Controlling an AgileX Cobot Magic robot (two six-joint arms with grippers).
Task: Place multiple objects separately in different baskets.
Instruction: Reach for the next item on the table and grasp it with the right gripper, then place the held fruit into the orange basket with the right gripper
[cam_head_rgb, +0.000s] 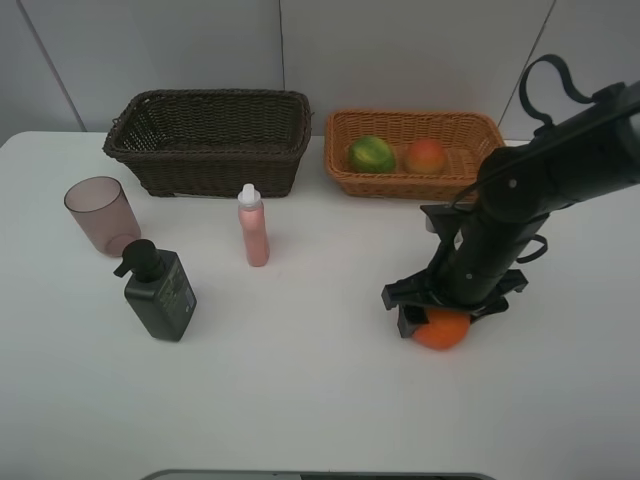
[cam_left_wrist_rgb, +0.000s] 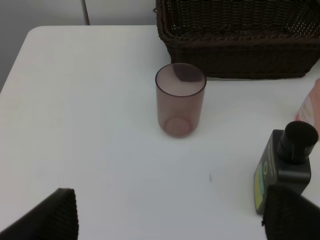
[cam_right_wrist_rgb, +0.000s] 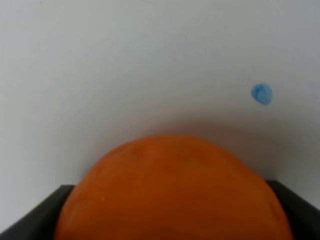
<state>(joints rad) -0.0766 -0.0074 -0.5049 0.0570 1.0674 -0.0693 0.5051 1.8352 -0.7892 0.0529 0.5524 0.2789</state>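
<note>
I'm looking down on a plain white table (cam_head_rgb: 300, 390) set against pale panelled wall (cam_head_rgb: 200, 40); a small blue mark (cam_right_wrist_rgb: 262, 94) sits on the tabletop near the orange (cam_head_rgb: 442, 331). The dark brown basket (cam_head_rgb: 205, 140) stands at 11 o'clock and the light orange-brown basket (cam_head_rgb: 480, 130) at 1 o'clock, the latter holding the green round fruit (cam_head_rgb: 371, 154) and the red-yellow peach (cam_head_rgb: 426, 156).

The orange lies at 4 o'clock on the table, and my right gripper (cam_head_rgb: 443, 315) is closed against both its sides. The left gripper (cam_left_wrist_rgb: 170, 220) is spread wide with nothing in it.

The cup (cam_head_rgb: 102, 214) stands at 9 o'clock, with the pump bottle (cam_head_rgb: 158, 291) at 8 o'clock and the pink bottle (cam_head_rgb: 253, 228) near centre. From the high camera my left arm is out of sight. On the right wrist camera the orange is cut off and only the finger corners show.
</note>
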